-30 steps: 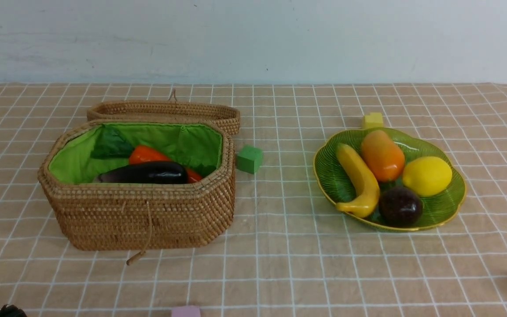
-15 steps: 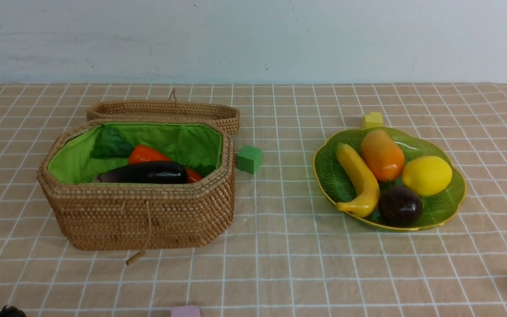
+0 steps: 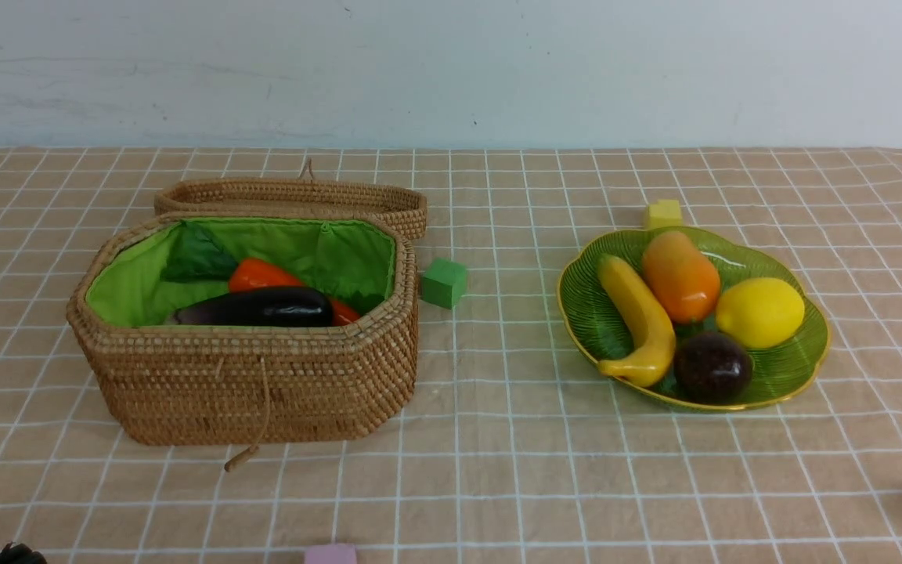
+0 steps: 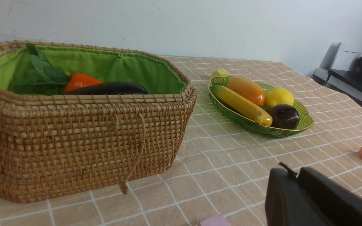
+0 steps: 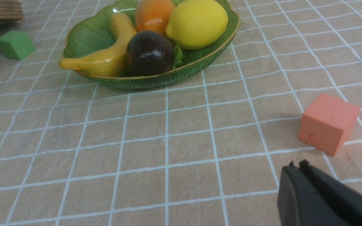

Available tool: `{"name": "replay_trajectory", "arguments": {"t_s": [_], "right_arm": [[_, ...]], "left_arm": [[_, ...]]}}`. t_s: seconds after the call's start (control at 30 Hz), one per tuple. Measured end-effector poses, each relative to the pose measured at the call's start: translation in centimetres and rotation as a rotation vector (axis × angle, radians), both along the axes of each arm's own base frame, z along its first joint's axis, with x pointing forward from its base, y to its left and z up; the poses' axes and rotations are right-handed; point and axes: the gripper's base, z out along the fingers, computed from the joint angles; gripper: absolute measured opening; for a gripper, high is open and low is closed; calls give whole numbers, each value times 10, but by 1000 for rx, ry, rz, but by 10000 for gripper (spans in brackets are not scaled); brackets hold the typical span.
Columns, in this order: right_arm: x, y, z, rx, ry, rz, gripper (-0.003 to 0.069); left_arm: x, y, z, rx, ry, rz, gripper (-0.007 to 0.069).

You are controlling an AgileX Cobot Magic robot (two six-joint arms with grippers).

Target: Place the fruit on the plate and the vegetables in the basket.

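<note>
1. Sorting looks finished, in my judgement: the banana, mango, lemon and mangosteen all lie on the green plate, touching one another.
2. Inside the wicker basket the eggplant lies across the front, with the carrot and green leaves behind it. The radish and bitter gourd are hidden below the rim, so I cannot confirm them.
3. No fruit or vegetable shows on the tablecloth.
4. Left gripper sits raised and near the basket's front, jaws pressed together, holding nothing.
5. Right gripper sits low beside the orange cube, jaws likewise pressed together and empty.
6. Next move probably calls only for parking both arms; nothing remains to grasp.
7. Room: wide bare cloth lies between basket and plate. The basket lid lies open behind it. A green cube sits just beside the basket, a yellow cube behind the plate, a pink cube at the near edge.
</note>
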Motion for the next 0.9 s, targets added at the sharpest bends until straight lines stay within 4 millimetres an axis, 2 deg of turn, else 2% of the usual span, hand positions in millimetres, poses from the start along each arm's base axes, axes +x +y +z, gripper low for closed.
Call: {"name": "replay_trajectory", "arguments": {"t_s": [0.2, 0.27, 0.3, 0.43, 0.47, 0.57, 0.73, 0.9], "right_arm": [[0, 0, 0, 0, 0, 0, -1], [0, 0, 0, 0, 0, 0, 1], [0, 0, 0, 0, 0, -1, 3], [0, 0, 0, 0, 0, -1, 6], [0, 0, 0, 0, 0, -1, 7], [0, 0, 0, 0, 0, -1, 10], [0, 0, 0, -1, -1, -1, 15], [0, 0, 0, -1, -2, -1, 19]], "left_arm": [[1, 1, -2, 73, -54, 33, 44], [1, 1, 0, 61, -68, 57, 13], [0, 0, 1, 68, -105, 86, -13], [4, 1, -5, 76, -193, 218, -13], [8, 4, -14, 71, -198, 295, -13], [11, 7, -27, 57, -144, 374, -13], [8, 8, -62, 141, 194, 386, -13], [7, 7, -64, 123, 223, 387, -13]]}}
